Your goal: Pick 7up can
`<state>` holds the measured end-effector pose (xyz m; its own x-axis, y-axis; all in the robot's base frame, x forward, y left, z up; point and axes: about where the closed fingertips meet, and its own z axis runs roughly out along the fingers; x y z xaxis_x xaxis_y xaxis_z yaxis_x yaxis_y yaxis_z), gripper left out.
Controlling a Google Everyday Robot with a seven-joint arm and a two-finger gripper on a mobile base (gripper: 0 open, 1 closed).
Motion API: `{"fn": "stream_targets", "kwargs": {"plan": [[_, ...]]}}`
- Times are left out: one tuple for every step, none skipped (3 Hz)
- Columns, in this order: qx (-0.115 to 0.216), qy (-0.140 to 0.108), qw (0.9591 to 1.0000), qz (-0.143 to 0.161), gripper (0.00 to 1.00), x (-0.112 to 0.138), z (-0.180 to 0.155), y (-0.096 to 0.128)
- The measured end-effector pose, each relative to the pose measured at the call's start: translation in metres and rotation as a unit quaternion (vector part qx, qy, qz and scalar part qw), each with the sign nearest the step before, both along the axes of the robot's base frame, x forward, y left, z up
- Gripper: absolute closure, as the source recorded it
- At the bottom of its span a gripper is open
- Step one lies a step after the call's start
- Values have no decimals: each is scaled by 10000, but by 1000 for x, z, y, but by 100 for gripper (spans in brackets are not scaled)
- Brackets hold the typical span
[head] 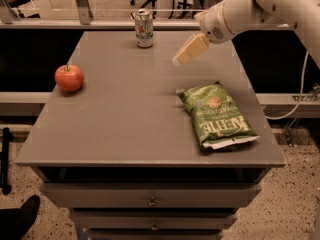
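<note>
The 7up can [144,28] stands upright at the far edge of the grey table [125,114], a little left of the middle. It is silvery-white and green with a silver top. My gripper [178,60] hangs above the table to the right of the can and nearer than it, on a white arm that comes in from the upper right. It is apart from the can and holds nothing that I can see.
A red apple [69,77] sits on the left side of the table. A flat green chip bag [216,115] lies on the right side, close to the right edge. Drawers run below the table front. A railing stands behind the table.
</note>
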<state>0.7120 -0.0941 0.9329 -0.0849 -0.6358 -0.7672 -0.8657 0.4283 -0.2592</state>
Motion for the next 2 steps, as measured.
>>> {"fn": "stream_targets", "kwargs": {"plan": [[315,-78,9995,4,0,12,-4,10],[903,-173,9957,-81,0,43,-17,38]]}}
